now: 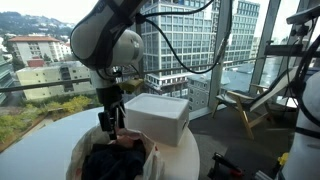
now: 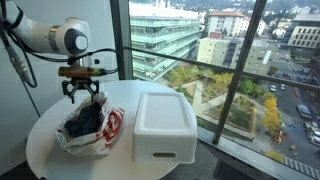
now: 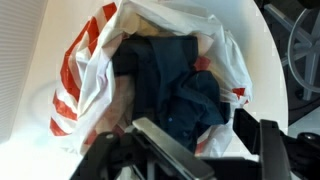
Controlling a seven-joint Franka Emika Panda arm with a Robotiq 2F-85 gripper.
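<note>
On the round white table [image 2: 45,150] beside the tall window [image 2: 230,60], a crumpled white plastic bag with red stripes [image 2: 112,128] lies with its mouth open upward; a bundle of dark blue cloth [image 2: 85,122] sits inside it, filling most of the opening. The tool [image 2: 83,97] hangs straight above the bag, pointing down; its fingers stand wide apart with nothing clamped between them, their tips just over the cloth, and whether they brush the fabric cannot be told.

In the wrist view the tool [image 3: 188,145] comes in from the bottom edge; the two dark fingers are spread to either side, and the dark blue cloth [image 3: 170,80] lies between and beyond them, wrapped by the white plastic bag with red stripes [image 3: 90,70], whose red bands show on the left side and at the right rim.

Just beside the bag stands a white rectangular plastic box turned upside down; it lies flat on the table between the bag and the glass, near the bag but not clearly touching it. In both exterior views the same layout holds; the tool [image 1: 110,122] is over the cloth [image 1: 115,160], with the box [image 1: 157,115] next to it and the table [image 1: 40,135] beneath.
</note>
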